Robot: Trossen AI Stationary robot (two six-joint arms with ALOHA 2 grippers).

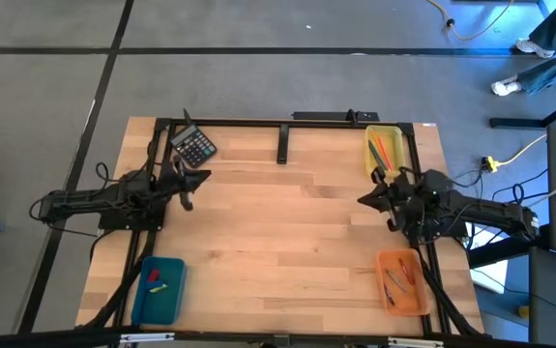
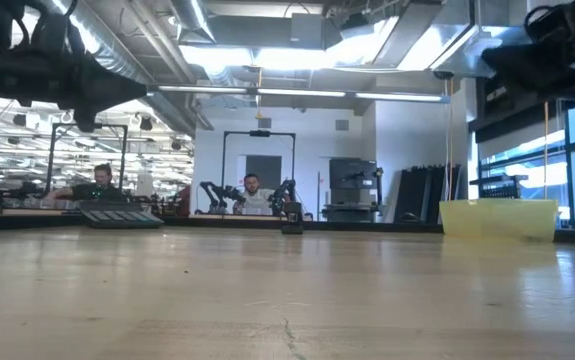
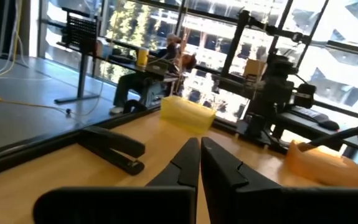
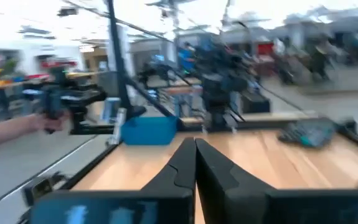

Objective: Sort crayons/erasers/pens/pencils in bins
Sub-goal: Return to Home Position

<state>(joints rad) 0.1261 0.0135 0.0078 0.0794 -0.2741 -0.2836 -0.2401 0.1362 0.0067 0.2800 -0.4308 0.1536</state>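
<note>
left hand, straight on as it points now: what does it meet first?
Probably the yellow bin across the table; the way there looks free. The black stapler-like tool sits just off that line, though depth is unclear.

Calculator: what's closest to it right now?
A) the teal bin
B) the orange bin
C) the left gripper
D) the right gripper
C: seen from above, the calculator lies right next to the left gripper, with nothing else as near.
</note>
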